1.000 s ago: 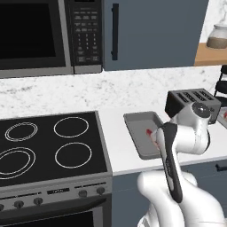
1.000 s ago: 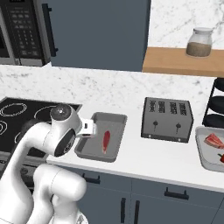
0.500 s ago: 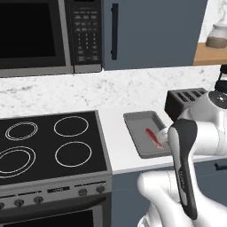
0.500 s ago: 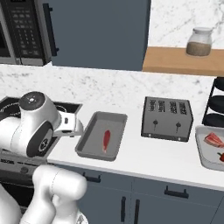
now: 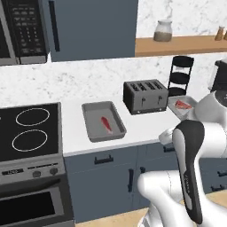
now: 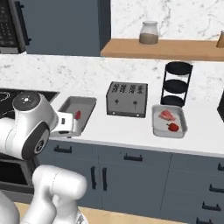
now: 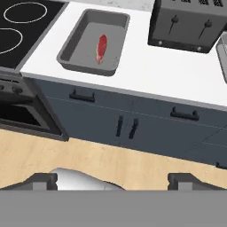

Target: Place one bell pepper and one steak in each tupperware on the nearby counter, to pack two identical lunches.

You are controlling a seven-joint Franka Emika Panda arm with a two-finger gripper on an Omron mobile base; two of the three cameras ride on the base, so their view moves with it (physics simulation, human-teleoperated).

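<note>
Gripper (image 7: 112, 179) is spread wide, holding nothing. One steak (image 5: 106, 124) sits in the left tupperware (image 5: 103, 120); the right tupperware (image 6: 169, 121) (beside the toaster (image 6: 127, 99)) has steak plus pepper (image 6: 174, 127).

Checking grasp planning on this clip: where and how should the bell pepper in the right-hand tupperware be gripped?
Come straight down from above and close the fingers across the round body of the bell pepper, not its stem. It sits low inside the right tupperware, whose flared rim blocks a sideways approach, and the steak lies just behind it, so set the fingers left and right of the pepper, probably clear of the meat.
</note>
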